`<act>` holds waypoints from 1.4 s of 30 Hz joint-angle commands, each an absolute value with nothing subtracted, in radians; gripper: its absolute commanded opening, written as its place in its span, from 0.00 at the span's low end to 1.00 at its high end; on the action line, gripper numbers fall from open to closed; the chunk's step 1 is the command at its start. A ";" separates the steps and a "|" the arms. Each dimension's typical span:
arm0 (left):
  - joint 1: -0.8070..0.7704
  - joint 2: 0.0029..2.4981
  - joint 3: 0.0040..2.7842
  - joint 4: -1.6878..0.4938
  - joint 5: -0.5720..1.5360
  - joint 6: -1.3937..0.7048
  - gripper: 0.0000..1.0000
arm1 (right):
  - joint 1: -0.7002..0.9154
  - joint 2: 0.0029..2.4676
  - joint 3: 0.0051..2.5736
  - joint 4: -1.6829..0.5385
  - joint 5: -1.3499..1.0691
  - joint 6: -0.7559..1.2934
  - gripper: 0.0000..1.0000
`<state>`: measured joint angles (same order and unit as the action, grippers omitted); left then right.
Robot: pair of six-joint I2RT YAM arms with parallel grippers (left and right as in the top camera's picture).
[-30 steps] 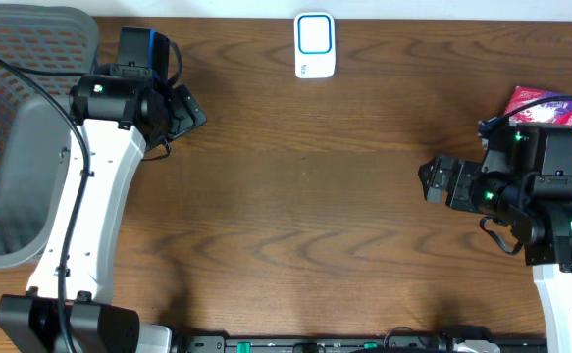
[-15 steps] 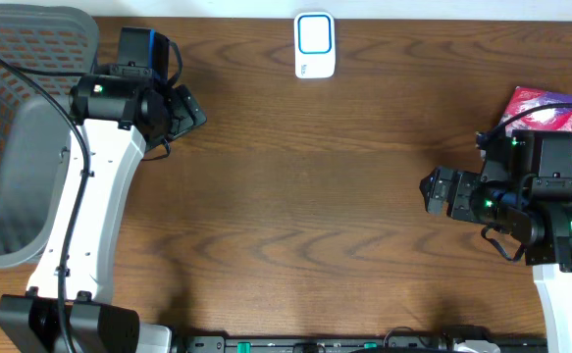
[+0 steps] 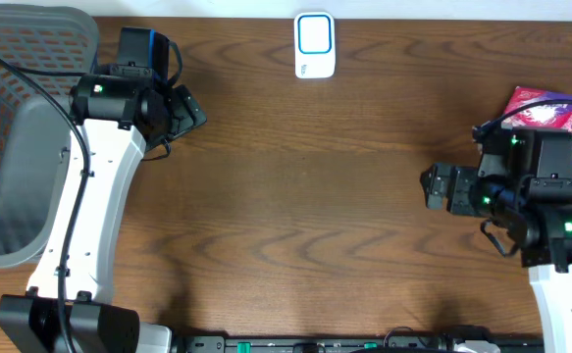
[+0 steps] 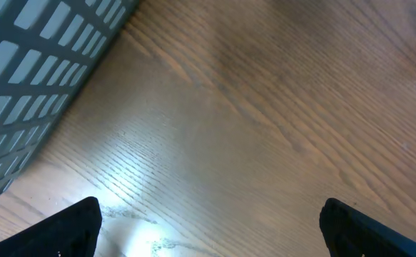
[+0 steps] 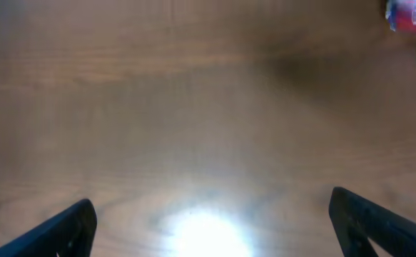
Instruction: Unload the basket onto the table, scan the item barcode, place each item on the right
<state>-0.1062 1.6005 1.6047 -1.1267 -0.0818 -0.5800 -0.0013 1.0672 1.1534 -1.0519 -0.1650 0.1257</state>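
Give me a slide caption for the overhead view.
Left end effector and right end effector, both open and empty, over a wooden table with white scanner, grey basket and colourful packets.

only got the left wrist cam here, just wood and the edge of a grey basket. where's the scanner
observer: the white scanner lies at the far edge of the table, roughly midway between the two arms.
operator: ok and the item to scan
observer: a red and purple packet sits by the table's right edge, partly hidden under the right arm.
operator: has the right side picked it up
observer: no, the right gripper is open and empty, over bare wood and pointing away from the packet.
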 commanded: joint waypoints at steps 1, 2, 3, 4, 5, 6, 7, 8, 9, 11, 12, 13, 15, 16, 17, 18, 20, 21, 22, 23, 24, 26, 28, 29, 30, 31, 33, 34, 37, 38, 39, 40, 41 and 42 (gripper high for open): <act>-0.103 1.600 1.608 -1.133 -0.094 -0.589 0.98 | 0.009 0.991 1.034 -0.939 -0.237 0.028 0.99; -0.103 1.600 1.608 -1.133 -0.094 -0.589 0.98 | 0.008 0.958 0.983 -0.882 -0.277 -0.011 0.99; -0.103 1.600 1.608 -1.133 -0.094 -0.588 0.98 | 0.008 0.921 0.928 -0.822 -0.311 -0.043 0.99; -0.103 1.600 1.608 -1.133 -0.094 -0.588 0.98 | 0.008 0.886 0.876 -0.767 -0.332 -0.060 0.99; -0.103 1.600 1.608 -1.133 -0.094 -0.588 0.98 | 0.008 0.844 0.817 -0.704 -0.347 -0.066 0.99; -0.103 1.600 1.608 -1.133 -0.094 -0.588 0.98 | 0.008 0.796 0.757 -0.645 -0.348 -0.065 0.99; -0.103 1.600 1.608 -1.133 -0.094 -0.588 0.98 | 0.008 0.755 0.709 -0.599 -0.349 -0.065 0.99; -0.103 1.600 1.608 -1.133 -0.094 -0.588 0.98 | 0.008 0.700 0.647 -0.542 -0.349 -0.065 0.99; -0.103 1.600 1.608 -1.133 -0.094 -0.588 0.98 | 0.008 0.653 0.599 -0.498 -0.349 -0.065 0.99; -0.103 1.600 1.608 -1.133 -0.094 -0.589 0.98 | 0.008 0.555 0.493 -0.395 -0.349 -0.065 0.99; -0.103 1.600 1.608 -1.133 -0.094 -0.588 0.98 | 0.009 0.518 0.450 -0.349 -0.349 -0.065 0.99; -0.103 1.600 1.608 -1.133 -0.094 -0.588 0.98 | 0.008 0.468 0.391 -0.287 -0.349 -0.065 0.99; -0.103 1.600 1.608 -1.133 -0.094 -0.588 0.98 | 0.007 0.388 0.315 -0.220 -0.349 -0.065 0.99; -0.103 1.600 1.608 -1.133 -0.094 -0.588 0.98 | 0.006 0.337 0.274 -0.193 -0.346 -0.065 0.99; -0.103 1.600 1.608 -1.133 -0.094 -0.588 0.98 | 0.006 0.287 0.240 -0.176 -0.341 -0.064 0.99; -0.103 1.600 1.608 -1.133 -0.094 -0.588 0.98 | 0.006 0.246 0.213 -0.165 -0.337 -0.065 0.99; -0.103 1.600 1.608 -1.133 -0.094 -0.588 0.98 | 0.006 0.159 0.161 -0.156 -0.315 -0.063 0.99; -0.103 1.600 1.608 -1.133 -0.094 -0.588 0.98 | 0.006 0.126 0.138 -0.150 -0.303 -0.059 0.99; -0.103 1.600 1.608 -1.133 -0.094 -0.589 0.98 | 0.007 0.103 0.122 -0.146 -0.292 -0.053 0.99; -0.103 1.600 1.608 -1.133 -0.094 -0.588 0.98 | 0.007 0.077 0.102 -0.140 -0.276 -0.042 0.99; -0.103 1.600 1.608 -1.133 -0.094 -0.588 0.98 | 0.007 0.060 0.089 -0.134 -0.264 -0.034 0.99; -0.103 1.600 1.608 -1.133 -0.094 -0.588 0.98 | 0.007 0.028 0.057 -0.111 -0.250 -0.031 0.99; -0.103 1.600 1.608 -1.133 -0.094 -0.588 0.98 | 0.007 0.010 0.033 -0.092 -0.233 -0.031 0.99; -0.103 1.600 1.608 -1.133 -0.094 -0.588 0.98 | 0.007 0.005 0.017 -0.075 -0.218 -0.031 0.99; -0.103 1.600 1.608 -1.133 -0.094 -0.588 0.98 | 0.007 0.005 0.006 -0.059 -0.208 -0.031 0.99; -0.103 1.600 1.608 -1.133 -0.094 -0.588 0.98 | 0.007 0.005 0.005 -0.056 -0.192 -0.031 0.99; -0.103 1.600 1.608 -1.133 -0.094 -0.588 0.98 | 0.008 0.005 0.006 -0.051 -0.151 -0.031 0.99; -0.103 1.600 1.608 -1.133 -0.094 -0.588 0.98 | 0.008 0.005 0.006 -0.051 -0.131 -0.031 0.99; -0.103 1.600 1.608 -1.133 -0.094 -0.588 0.98 | 0.009 0.005 0.005 -0.062 -0.065 -0.030 0.99; -0.103 1.600 1.608 -1.133 -0.094 -0.588 0.98 | 0.009 0.005 0.005 -0.068 -0.041 -0.022 0.99; -0.103 1.600 1.608 -1.133 -0.094 -0.589 0.98 | 0.009 0.005 0.005 -0.072 -0.017 -0.011 0.99; -0.103 1.600 1.608 -1.133 -0.094 -0.588 0.98 | 0.010 0.005 0.005 -0.075 0.000 -0.004 0.99; -0.103 1.600 1.608 -1.133 -0.094 -0.588 0.98 | 0.014 0.005 0.005 -0.075 0.012 -0.005 0.99; -0.103 1.600 1.608 -1.133 -0.094 -0.588 0.98 | 0.018 0.005 0.005 -0.074 0.025 -0.005 0.99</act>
<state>-0.1062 1.6005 1.6047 -1.1267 -0.0818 -0.5800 0.0002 0.0147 0.0109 -0.0708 -0.0620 -0.0288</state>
